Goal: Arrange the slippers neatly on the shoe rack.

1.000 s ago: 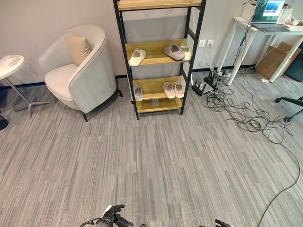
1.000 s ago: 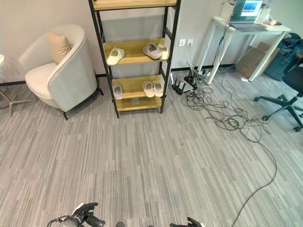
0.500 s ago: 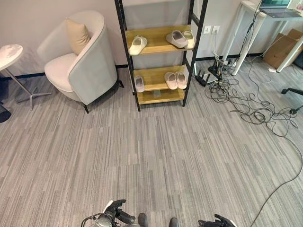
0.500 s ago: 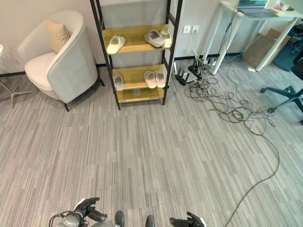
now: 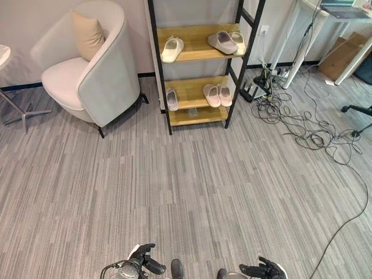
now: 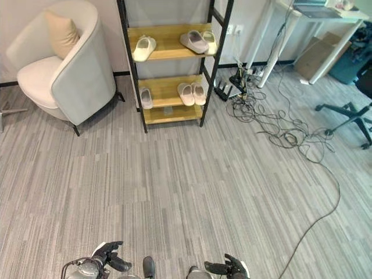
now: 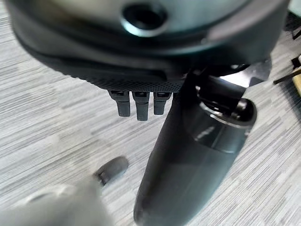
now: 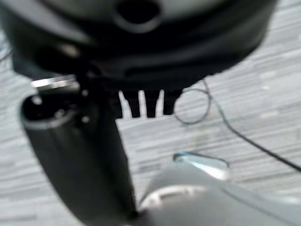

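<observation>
Pale slippers [image 5: 217, 95] – toes away from wall – on shoe rack [image 5: 197, 52].

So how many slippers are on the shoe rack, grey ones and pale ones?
Grey slippers: 2
Pale slippers: 4
Total: 6

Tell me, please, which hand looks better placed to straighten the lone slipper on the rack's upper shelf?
Probably the left hand: that slipper lies on the shoe rack's left side. Both hands hang far back, the right hand too.
</observation>
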Motion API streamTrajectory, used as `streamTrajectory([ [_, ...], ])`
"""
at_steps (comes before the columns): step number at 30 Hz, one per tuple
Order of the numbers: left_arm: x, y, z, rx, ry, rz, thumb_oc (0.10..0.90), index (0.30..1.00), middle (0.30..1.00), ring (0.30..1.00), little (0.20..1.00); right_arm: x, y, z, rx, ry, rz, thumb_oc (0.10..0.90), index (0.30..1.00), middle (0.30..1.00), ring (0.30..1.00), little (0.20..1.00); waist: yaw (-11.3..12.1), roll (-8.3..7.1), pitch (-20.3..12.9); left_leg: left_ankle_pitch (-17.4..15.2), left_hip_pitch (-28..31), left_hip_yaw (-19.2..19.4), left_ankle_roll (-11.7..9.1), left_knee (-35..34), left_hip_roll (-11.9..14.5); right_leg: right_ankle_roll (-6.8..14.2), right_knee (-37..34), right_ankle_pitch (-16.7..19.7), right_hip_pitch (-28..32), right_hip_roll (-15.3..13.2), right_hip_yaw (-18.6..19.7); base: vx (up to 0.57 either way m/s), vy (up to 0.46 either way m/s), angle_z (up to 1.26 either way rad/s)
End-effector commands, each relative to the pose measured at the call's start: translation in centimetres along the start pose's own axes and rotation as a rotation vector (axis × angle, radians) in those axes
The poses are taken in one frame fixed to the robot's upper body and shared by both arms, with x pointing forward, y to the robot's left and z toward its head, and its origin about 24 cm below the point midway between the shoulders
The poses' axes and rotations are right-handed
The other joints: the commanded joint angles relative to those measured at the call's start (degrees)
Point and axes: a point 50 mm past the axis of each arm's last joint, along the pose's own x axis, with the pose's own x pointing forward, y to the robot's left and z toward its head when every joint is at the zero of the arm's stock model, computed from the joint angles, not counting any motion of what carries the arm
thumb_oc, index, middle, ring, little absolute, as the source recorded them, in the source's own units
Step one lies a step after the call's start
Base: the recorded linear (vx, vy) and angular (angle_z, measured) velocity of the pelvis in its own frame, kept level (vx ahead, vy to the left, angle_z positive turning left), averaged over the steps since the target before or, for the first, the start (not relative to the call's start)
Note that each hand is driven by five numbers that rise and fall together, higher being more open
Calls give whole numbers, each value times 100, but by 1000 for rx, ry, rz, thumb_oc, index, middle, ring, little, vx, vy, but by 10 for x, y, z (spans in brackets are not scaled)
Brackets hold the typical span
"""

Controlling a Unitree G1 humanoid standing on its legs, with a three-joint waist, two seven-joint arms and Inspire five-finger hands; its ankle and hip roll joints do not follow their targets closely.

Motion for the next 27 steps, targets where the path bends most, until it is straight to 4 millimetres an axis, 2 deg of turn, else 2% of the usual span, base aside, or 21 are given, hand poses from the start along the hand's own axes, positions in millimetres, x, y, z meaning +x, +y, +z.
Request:
streamTrajectory([
  [1, 0, 1, 0, -5, -1, 12, 800, 900, 900, 900, 900, 0, -14, 5, -41, -39, -27, 800, 900, 900, 900, 900, 11, 103, -187, -288, -101, -351, -518, 312, -26, 100, -1215, 861, 64, 289, -1, 197, -31, 9],
  [2, 0, 1, 0, -5, -1, 12, 800, 900, 900, 900, 900, 0, -14, 4, -41, -39, -28, 800, 900, 900, 900, 900, 7, 112, -173, -292, -74, -357, -521, 301, -19, 98, -1226, 859, 93, 297, -9, 389, -92, 3],
  [3, 0, -2, -1, 9, 6, 1, 800, 900, 900, 900, 900, 0, -15, 4, -51, -36, -26, 800, 900, 900, 900, 900, -64, 57, -217, -375, 97, -412, -556, 203, -84, 171, -1866, 1079, -148, 382, -91, 203, -63, 12],
  [5, 0, -2, -1, 9, 6, 0, 800, 900, 900, 900, 900, 0, -15, 4, -51, -35, -26, 800, 900, 900, 900, 900, -71, 74, -207, -383, 121, -422, -560, 195, -69, 170, -1892, 1085, -113, 397, -106, 208, -68, 11],
  [7, 0, -5, -2, 7, 11, -7, 800, 900, 900, 900, 900, 0, -13, 5, -45, -42, -16, 800, 900, 900, 900, 900, -230, 17, -184, -643, 516, -610, -625, 172, -129, 353, -2680, 1525, -453, 527, -297, 412, -167, 12],
  [9, 0, -6, -3, 12, 12, -15, 800, 900, 900, 900, 900, -1, -14, 2, -46, -36, -19, 800, 900, 900, 900, 900, -241, 2, -216, -737, 613, -663, -654, 170, -133, 364, -2915, 1552, -307, 526, -357, 302, -182, 26],
  [10, -1, -10, -8, 11, 25, -19, 800, 900, 900, 900, 900, -2, -13, -2, -49, -27, -12, 800, 900, 900, 900, 900, -232, -35, -314, -881, 754, -710, -697, 207, -88, 298, -2965, 1627, -129, 545, -265, 404, -259, 29],
  [12, -2, -11, -12, 2, 39, -21, 800, 900, 900, 900, 900, -2, -12, -3, -50, -21, -10, 800, 900, 900, 900, 900, -235, -18, -373, -931, 792, -707, -747, 265, -19, 275, -2930, 1625, -78, 579, -233, 292, -198, 30],
  [13, -3, -14, -15, -11, 47, -25, 800, 900, 900, 900, 900, -2, -13, -2, -59, -21, -10, 800, 900, 900, 900, 900, -200, 13, -409, -758, 675, -667, -909, 793, 118, 200, -2923, 1581, 117, 617, -245, 215, -204, 17],
  [14, -3, -14, -13, -8, 41, -26, 800, 900, 900, 900, 900, -1, -13, 0, -61, -28, -10, 800, 900, 900, 900, 900, -194, 12, -387, -593, 506, -653, -1002, 1222, 136, 150, -2948, 1528, 241, 642, -196, 268, -289, -6],
  [15, -2, -14, -9, 0, 25, -24, 800, 900, 900, 900, 900, -1, -15, 3, -59, -36, -16, 800, 900, 900, 900, 900, -157, -10, -310, -404, 135, -656, -1104, 1952, 189, 60, -2955, 1445, 389, 661, -94, 117, -202, -18],
  [17, 0, -11, 2, -2, -8, -13, 800, 900, 900, 900, 900, 0, -17, 9, -50, -56, -29, 800, 900, 900, 900, 900, -92, -138, -197, -109, -523, -561, -1122, 2993, 269, -75, -2942, 1303, 541, 577, -40, 111, -184, -21],
  [18, 1, -10, 4, -3, -14, -9, 800, 900, 900, 900, 900, 1, -19, 11, -47, -59, -34, 800, 900, 900, 900, 900, -64, -197, -161, -20, -685, -467, -1099, 3255, 347, -150, -2926, 1215, 640, 570, -29, 95, -111, -29],
  [19, 1, -10, 5, -2, -14, -9, 800, 900, 900, 900, 900, 1, -18, 12, -46, -59, -33, 800, 900, 900, 900, 900, -60, -190, -158, -34, -697, -467, -1101, 3282, 357, -153, -2923, 1214, 638, 579, -28, 183, -115, -38],
  [20, 1, -10, 8, -1, -25, -10, 800, 900, 900, 900, 900, 1, -20, 13, -43, -61, -40, 800, 900, 900, 900, 900, 5, -247, -129, -95, -971, -293, -1002, 3413, 443, -205, -2890, 1092, 778, 557, -4, 117, -53, -38],
  [21, 1, -10, 8, -1, -26, -10, 800, 900, 900, 900, 900, 1, -20, 13, -42, -61, -40, 800, 900, 900, 900, 900, 15, -239, -122, -112, -971, -288, -1001, 3434, 454, -204, -2887, 1088, 782, 566, 2, 320, -68, -24],
  [24, 1, -13, 5, -3, -13, -19, 800, 900, 900, 900, 900, 1, -21, 11, -49, -59, -39, 800, 900, 900, 900, 900, 136, -238, -196, -411, -1118, -240, -858, 2340, 284, -172, -2906, 833, 1067, 640, 54, 353, 3, -7],
  [26, 0, -14, 3, 2, -7, -26, 800, 900, 900, 900, 900, 0, -22, 7, -50, -50, -40, 800, 900, 900, 900, 900, 189, -166, -214, -166, -1157, -297, -894, 1531, 193, -148, -2930, 728, 1212, 742, 79, 339, 34, -3],
  [27, 0, -15, 1, 5, 0, -29, 800, 900, 900, 900, 900, 0, -23, 6, -51, -46, -40, 800, 900, 900, 900, 900, 221, -139, -219, 107, -1194, -297, -943, 1151, 145, -132, -2975, 661, 1351, 812, 100, 349, 9, 2],
])
